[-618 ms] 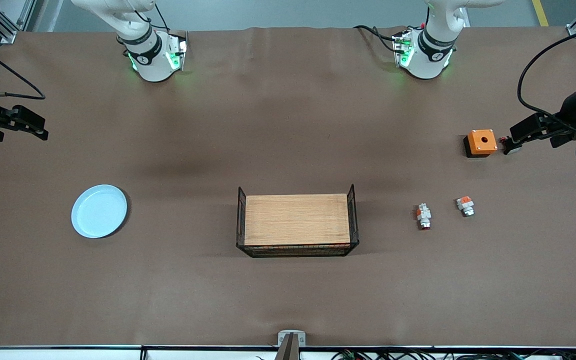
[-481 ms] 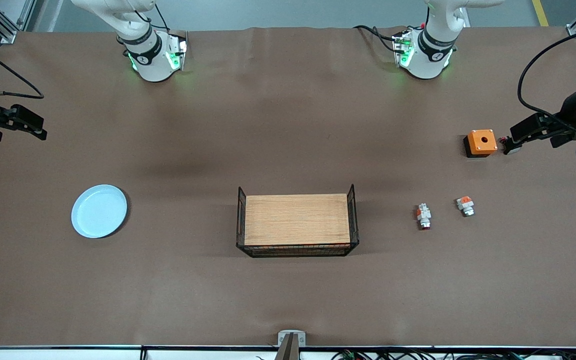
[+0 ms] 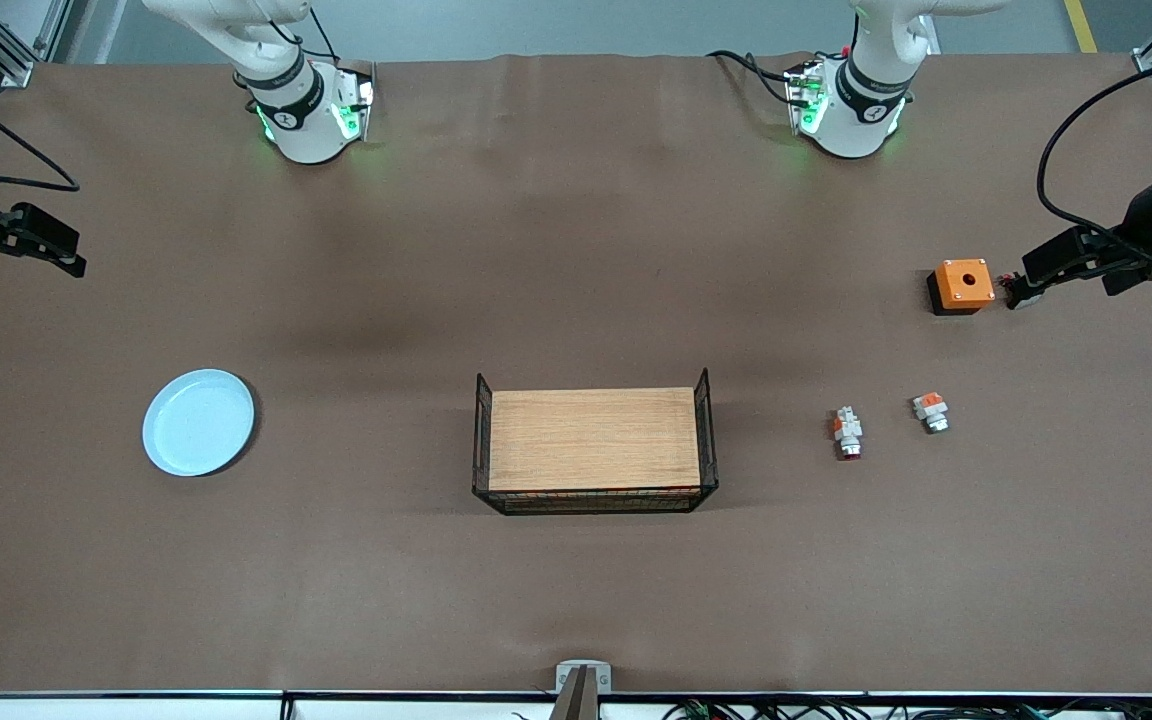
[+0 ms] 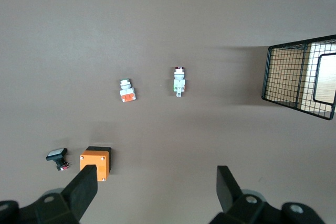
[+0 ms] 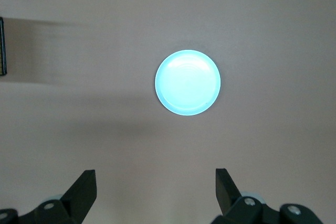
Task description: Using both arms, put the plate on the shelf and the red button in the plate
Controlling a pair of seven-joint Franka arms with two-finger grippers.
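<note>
Starting position, by the look of it: nothing is gripped and both arms hang high at the counter's ends.

Front view. Plate (image 3: 198, 422) lies flat on the counter (image 3: 576, 600) toward the right arm's end, well apart from the wooden-topped rack (image 3: 592, 439) at mid-counter. Red button (image 3: 847, 431) lies on its side toward the left arm's end, between the rack and a stubbier white part (image 3: 931, 411). An orange box (image 3: 962, 285) sits farther from the camera than both. Right tool (image 3: 54, 248) hangs over the counter's edge at its own end; left tool (image 3: 1026, 285) hangs just beside the orange box.

Left wrist view. Left tool (image 4: 156, 195) has its fingers (image 4: 84, 190) spread wide, nothing between them. The red button (image 4: 179, 81) lies well clear of the tool, the stubby part (image 4: 126, 89) beside it, the orange box (image 4: 95, 161) and a small black-and-white part (image 4: 58, 157) close to the tool.

Right wrist view. Right tool (image 5: 156, 192), fingers (image 5: 84, 190) spread and empty. The plate (image 5: 187, 82) lies centred ahead.

Judgement: the approach step is in hand, no grasp begun. Next, each arm must descend on its own target (the left must pick the longer part, not the stubby one); the plate's shallow rim calls for an edge pinch.
</note>
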